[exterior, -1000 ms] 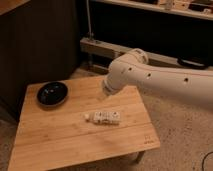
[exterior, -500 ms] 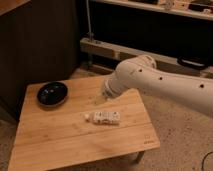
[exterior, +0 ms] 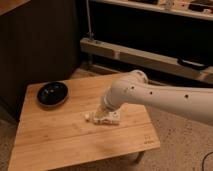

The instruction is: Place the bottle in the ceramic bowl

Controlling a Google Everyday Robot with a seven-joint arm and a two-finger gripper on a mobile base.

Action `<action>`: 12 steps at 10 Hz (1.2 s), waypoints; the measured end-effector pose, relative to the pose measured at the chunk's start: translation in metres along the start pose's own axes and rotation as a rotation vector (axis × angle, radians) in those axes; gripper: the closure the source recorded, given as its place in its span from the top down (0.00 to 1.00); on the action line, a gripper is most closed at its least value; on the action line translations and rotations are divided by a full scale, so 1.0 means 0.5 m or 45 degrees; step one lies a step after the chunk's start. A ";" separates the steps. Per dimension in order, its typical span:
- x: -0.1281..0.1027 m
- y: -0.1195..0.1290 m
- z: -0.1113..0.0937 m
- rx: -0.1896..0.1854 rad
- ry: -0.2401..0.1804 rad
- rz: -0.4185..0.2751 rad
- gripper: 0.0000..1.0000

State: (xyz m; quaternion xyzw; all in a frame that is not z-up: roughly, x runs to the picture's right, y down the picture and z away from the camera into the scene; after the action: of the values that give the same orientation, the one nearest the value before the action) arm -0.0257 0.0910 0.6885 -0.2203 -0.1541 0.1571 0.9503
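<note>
The bottle [exterior: 113,118], small and whitish with a white cap toward the left, lies on its side near the middle of the wooden table [exterior: 70,137]. My gripper [exterior: 101,114] has come down a little and hides part of the bottle's middle. Its jaws stand open well above the bottle, which still rests on the table. The ceramic bowl [exterior: 52,93], round, glossy black and holding nothing, sits at the table's back left corner, well left of the gripper.
My thick white arm [exterior: 160,97] reaches in from the right over the table's right half. A dark cabinet stands behind the table at left. Low metal shelving runs along the back right. Speckled floor surrounds the table.
The arm has swung down and left. The gripper was hanging above the table's back edge and is now a little lower, still well above the bottle. Bottle and bowl have not moved.
</note>
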 end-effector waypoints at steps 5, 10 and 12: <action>0.014 0.005 0.010 0.012 0.071 -0.069 0.65; 0.013 0.006 0.010 0.013 0.068 -0.071 0.65; 0.031 -0.006 0.009 0.084 0.038 -0.110 0.65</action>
State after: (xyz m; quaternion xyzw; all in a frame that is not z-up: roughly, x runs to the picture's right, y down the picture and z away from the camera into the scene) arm -0.0125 0.0956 0.6973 -0.1842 -0.1441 0.1174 0.9651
